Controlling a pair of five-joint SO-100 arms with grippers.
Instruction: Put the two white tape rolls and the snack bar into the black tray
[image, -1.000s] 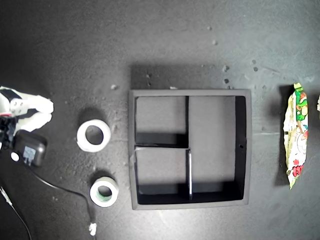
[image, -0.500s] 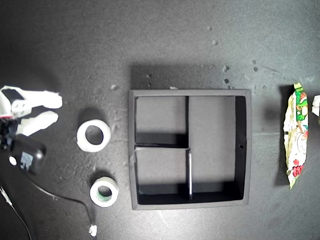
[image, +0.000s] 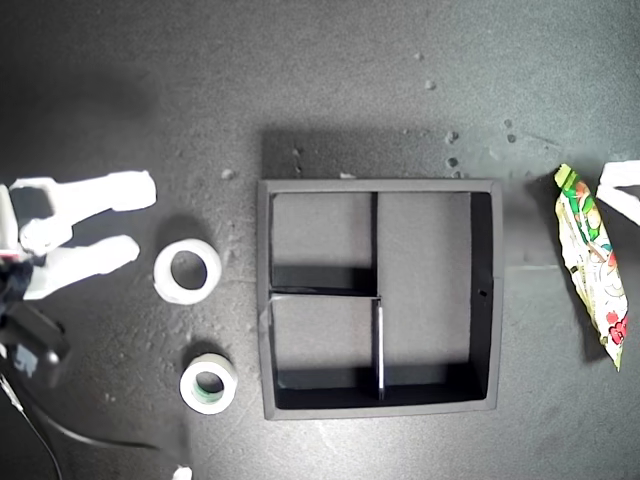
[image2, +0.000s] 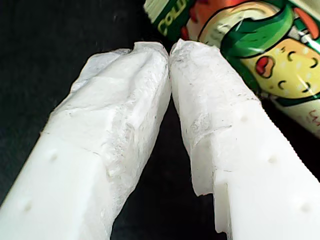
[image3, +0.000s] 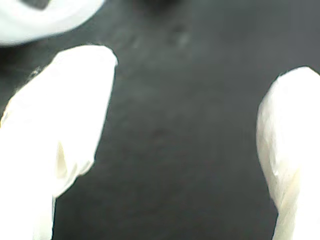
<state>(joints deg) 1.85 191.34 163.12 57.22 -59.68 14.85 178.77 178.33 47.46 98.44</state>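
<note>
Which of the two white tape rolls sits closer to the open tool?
The larger all-white tape roll, just off my second tool; the green-cored tape roll lies farther away.

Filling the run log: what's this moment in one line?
first hand: shut, beside bar | second hand: open, near rolls | tray: empty

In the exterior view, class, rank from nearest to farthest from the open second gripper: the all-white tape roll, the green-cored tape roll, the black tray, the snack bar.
1. All-white tape roll, beside second gripper.
2. Green-cored tape roll, lower down.
3. Black tray, centre.
4. Snack bar, the view's right edge.
</note>
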